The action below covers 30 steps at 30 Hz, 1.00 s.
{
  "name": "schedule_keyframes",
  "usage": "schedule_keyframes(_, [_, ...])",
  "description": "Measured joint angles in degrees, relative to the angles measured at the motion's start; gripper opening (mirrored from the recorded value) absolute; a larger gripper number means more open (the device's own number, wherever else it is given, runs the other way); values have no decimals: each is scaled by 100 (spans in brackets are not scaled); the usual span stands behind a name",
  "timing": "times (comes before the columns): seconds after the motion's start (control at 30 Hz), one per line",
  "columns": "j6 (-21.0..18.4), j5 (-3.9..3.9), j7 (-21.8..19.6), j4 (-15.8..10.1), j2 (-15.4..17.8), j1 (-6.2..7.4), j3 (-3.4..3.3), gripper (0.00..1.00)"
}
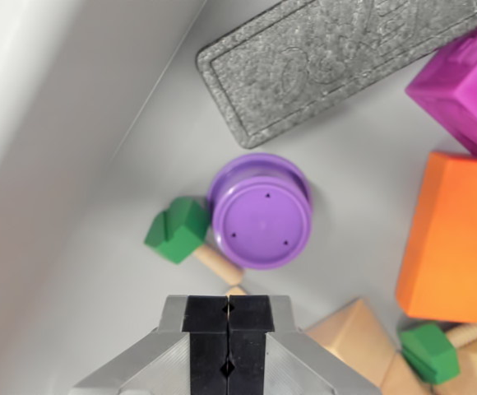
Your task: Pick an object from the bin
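Note:
I look straight down into a white bin (99,271). My gripper (228,317) sits at the bottom middle of the wrist view, its two black pads pressed together with nothing between them. Just above it lies a purple round cup (261,218), upside down. A green block on a wooden peg (179,231) lies beside the cup on the wrist view's left; the peg runs under the cup's edge toward my fingertips.
A grey textured slab (329,58) lies at the top. A magenta block (469,82) and an orange block (455,239) fill the right side. Tan wooden blocks (354,337) and a second green peg piece (429,352) sit bottom right. The bin wall (49,99) rises on the left.

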<state>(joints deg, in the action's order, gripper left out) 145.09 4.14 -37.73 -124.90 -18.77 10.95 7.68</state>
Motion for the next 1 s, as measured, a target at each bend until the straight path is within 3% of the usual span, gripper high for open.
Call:
schedule_keyframes(0.53, [-892,-196,145,80,753,0,11,0])
schedule_keyframes(1.0, [-1657,-294,218,321,1237,4,11,0])
